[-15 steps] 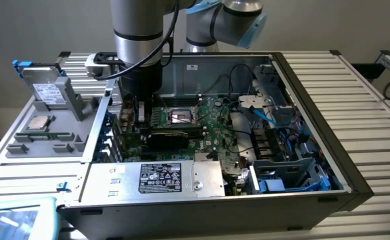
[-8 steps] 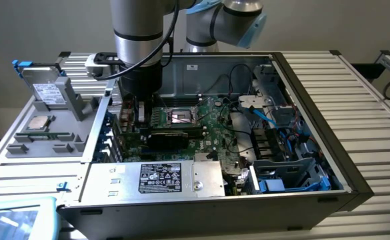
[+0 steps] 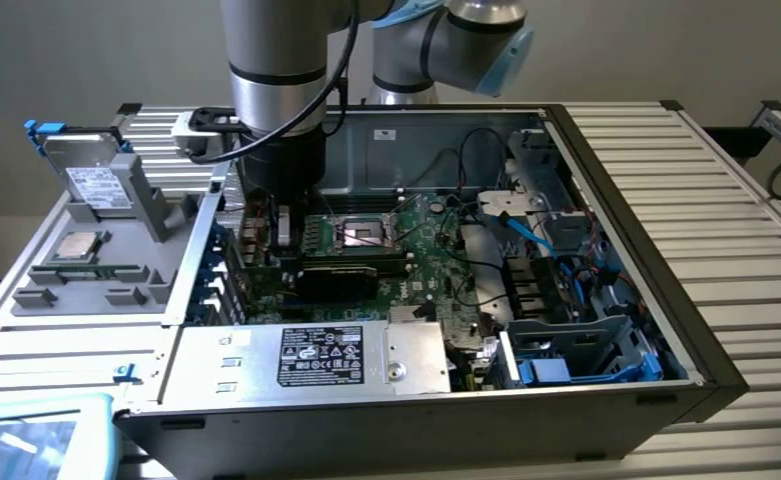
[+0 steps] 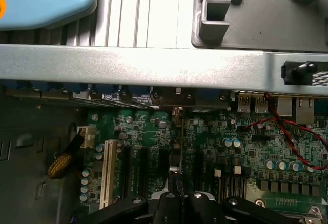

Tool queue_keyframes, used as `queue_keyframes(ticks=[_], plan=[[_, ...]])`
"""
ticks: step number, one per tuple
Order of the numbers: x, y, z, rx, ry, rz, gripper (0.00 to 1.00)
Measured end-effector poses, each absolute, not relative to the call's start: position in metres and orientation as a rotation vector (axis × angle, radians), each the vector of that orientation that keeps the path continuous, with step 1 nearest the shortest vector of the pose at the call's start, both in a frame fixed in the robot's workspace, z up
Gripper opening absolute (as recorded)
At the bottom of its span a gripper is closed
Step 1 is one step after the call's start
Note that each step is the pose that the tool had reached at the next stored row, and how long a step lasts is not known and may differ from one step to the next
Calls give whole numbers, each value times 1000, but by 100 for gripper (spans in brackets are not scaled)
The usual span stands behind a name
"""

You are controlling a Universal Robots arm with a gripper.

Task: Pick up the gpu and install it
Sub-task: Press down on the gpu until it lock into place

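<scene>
In the wrist view the gpu (image 4: 182,142) appears edge-on as a thin dark card, standing upright over the expansion slots of the green motherboard (image 4: 246,147). It runs from my gripper (image 4: 182,202) to the case's rear wall (image 4: 154,67). The black fingers (image 4: 166,203) are shut on the card's near end. In the exterior view my gripper (image 3: 275,218) reaches down inside the open computer case, by the wall on the exterior view's left, above the motherboard (image 3: 417,250). I cannot tell whether the card sits in a slot.
A white slot (image 4: 107,172) and black slots lie beside the card, and red wires (image 4: 287,131) cross the board. A silver power supply (image 3: 323,355) sits at the case front, with blue drive cages (image 3: 590,350) at the exterior view's right. A grey parts tray (image 3: 97,270) stands outside the case.
</scene>
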State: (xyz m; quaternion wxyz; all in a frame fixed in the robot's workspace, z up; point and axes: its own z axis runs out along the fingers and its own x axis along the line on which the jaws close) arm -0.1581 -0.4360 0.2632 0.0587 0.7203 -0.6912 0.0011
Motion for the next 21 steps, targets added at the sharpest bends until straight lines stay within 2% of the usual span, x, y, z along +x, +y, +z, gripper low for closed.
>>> queue_keyframes(ticks=[16,21], plan=[[-158,-436,263,2182,-2094,3,12],[-158,-436,275,2181,-2093,0,12]])
